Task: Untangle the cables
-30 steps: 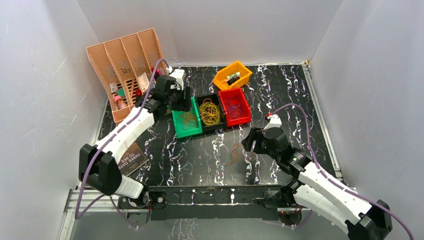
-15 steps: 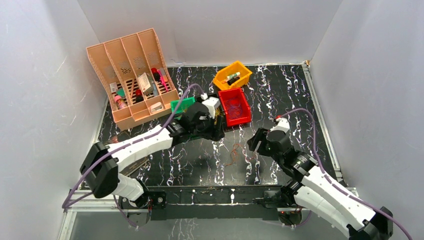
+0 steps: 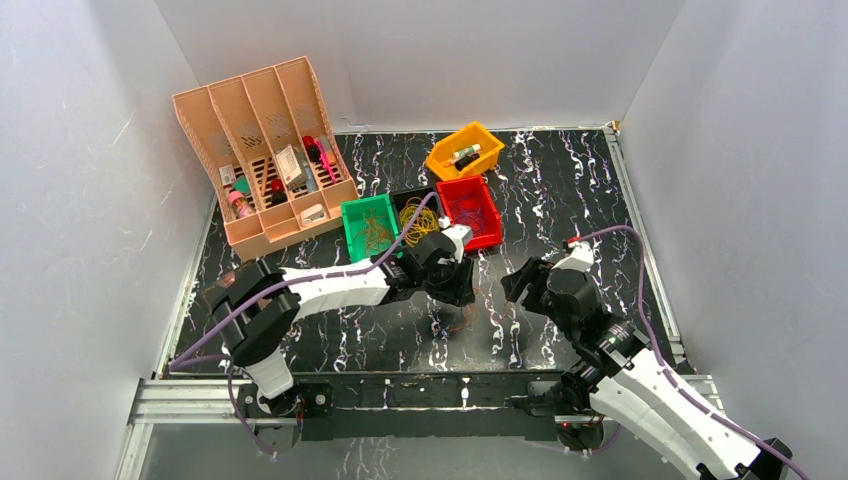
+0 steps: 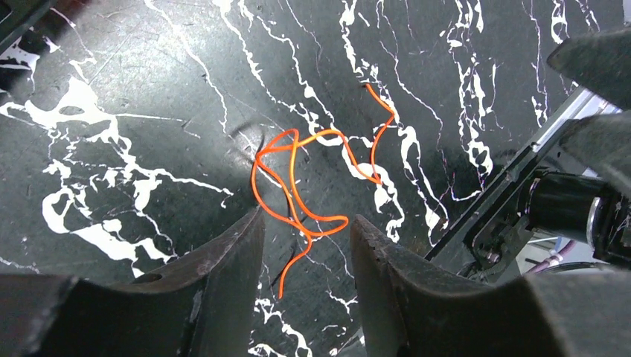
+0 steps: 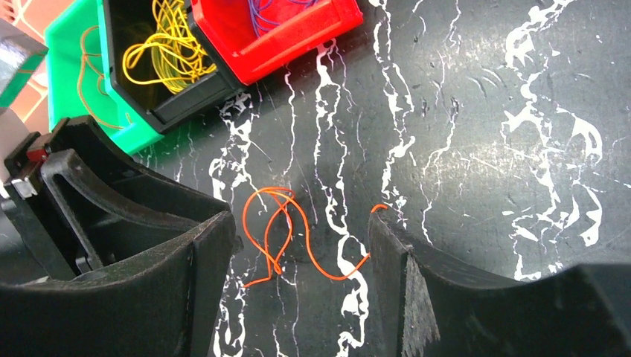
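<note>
Both arms meet over the middle of the bench (image 3: 560,180). The left claw (image 4: 305,275) points down, fingers partly open, nothing pinched. A loose orange cable (image 4: 320,134) lies flat on the black marbled top, and in the left wrist view its tangled loop sits right in the gap betw. the two fingers; touching or just above, can't tell. The right claw (image 5: 301,245) comes in from the other side, spread, also gripping nothing. Same cable shows betw. its fingers, one end right at the edge of the finger on the right of that view. From the top cam the two claws sit close together, facing each other, cable on the bench below & betw. them.

Behind them, three bins in a row, side by side: green bin (image 3: 368,201) w/ thin orange-brown cables (image 5: 82,59), black bin (image 5: 186,93) w/ a bundle of yellow cables (image 5: 167,48), then red bin (image 5: 298,52) w/ purplish strands inside. A yellow bin (image 3: 440,160) sits farther back, & a peach file rack (image 3: 200,120) stands at the back left w/ small items in its slots
</note>
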